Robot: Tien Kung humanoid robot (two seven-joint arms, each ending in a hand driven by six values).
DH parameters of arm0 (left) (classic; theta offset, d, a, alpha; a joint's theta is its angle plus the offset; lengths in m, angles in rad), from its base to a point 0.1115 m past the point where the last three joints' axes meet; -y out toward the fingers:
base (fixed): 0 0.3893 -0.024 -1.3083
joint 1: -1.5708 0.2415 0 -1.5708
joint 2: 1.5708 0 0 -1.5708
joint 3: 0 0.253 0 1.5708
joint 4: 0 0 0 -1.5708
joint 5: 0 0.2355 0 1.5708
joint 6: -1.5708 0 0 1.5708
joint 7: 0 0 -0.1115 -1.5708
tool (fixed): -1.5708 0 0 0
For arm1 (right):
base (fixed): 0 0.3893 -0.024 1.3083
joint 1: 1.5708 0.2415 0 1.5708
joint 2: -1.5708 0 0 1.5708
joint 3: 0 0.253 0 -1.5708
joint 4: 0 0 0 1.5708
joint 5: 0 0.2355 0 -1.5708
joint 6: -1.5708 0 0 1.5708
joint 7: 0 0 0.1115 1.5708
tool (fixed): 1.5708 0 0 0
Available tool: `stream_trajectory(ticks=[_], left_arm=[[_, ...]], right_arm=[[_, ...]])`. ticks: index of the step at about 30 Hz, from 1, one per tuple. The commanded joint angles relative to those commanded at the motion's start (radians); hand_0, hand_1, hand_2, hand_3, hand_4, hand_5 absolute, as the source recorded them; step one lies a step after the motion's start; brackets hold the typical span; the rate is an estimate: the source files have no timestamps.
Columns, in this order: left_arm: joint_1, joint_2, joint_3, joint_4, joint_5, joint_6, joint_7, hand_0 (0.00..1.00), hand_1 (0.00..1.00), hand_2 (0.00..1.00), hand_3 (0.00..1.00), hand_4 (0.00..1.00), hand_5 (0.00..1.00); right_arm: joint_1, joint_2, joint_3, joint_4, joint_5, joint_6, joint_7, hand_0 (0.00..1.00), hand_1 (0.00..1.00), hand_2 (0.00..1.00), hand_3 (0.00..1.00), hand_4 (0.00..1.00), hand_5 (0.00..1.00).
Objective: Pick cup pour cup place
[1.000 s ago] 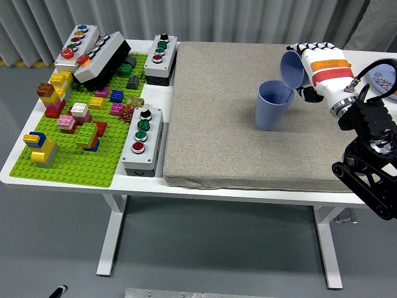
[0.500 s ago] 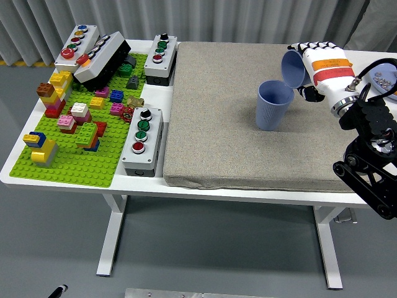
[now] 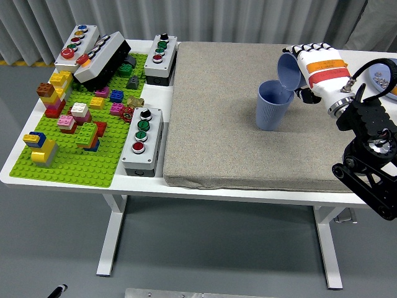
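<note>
right hand (image 3: pixel 313 67) upper right, fingers wrapped round tilted cup (image 3: pixel 288 70) | its mouth pointed down-left, over rim of upright cup (image 3: pixel 273 106) on grey mat (image 3: pixel 223 124) | rims possibly touching | left hand unseen

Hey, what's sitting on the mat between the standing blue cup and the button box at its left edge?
Nothing: the head view shows only bare grey mat between the standing cup and the button box.
</note>
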Motion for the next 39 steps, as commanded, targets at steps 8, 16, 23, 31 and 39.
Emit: stream_trajectory(ticks=[8, 16, 23, 31, 39], left_arm=[[0.002, -0.001, 0.0, 0.0, 0.0, 0.0, 0.001, 0.839, 0.815, 0.88, 0.801, 0.638, 0.998], [0.005, -0.003, -0.004, 0.0, 0.003, 0.001, 0.001, 0.84, 0.815, 0.88, 0.801, 0.637, 0.998], [0.009, -0.004, -0.005, 0.0, 0.003, 0.001, 0.002, 0.839, 0.814, 0.88, 0.801, 0.637, 0.998], [0.006, -0.006, -0.006, 0.0, 0.006, 0.001, 0.002, 0.839, 0.815, 0.88, 0.801, 0.637, 0.998], [0.006, -0.009, -0.006, 0.0, 0.009, -0.001, 0.001, 0.839, 0.816, 0.88, 0.801, 0.636, 0.998]], right_arm=[[-0.002, 0.002, -0.002, -0.001, 0.002, -0.001, -0.001, 0.648, 0.615, 0.507, 0.618, 0.661, 0.002], [-0.02, 0.014, 0.104, -0.034, 0.152, -0.029, 0.043, 0.653, 0.618, 0.507, 0.615, 0.659, 0.002], [-0.033, 0.014, 0.212, -0.055, 0.373, -0.054, 0.101, 0.655, 0.618, 0.507, 0.615, 0.658, 0.002], [-0.067, 0.034, 0.392, -0.11, 0.696, -0.023, 0.213, 0.656, 0.618, 0.506, 0.614, 0.658, 0.002], [-0.127, 0.073, 0.528, -0.211, 1.04, 0.043, 0.275, 0.667, 0.621, 0.504, 0.609, 0.66, 0.002]])
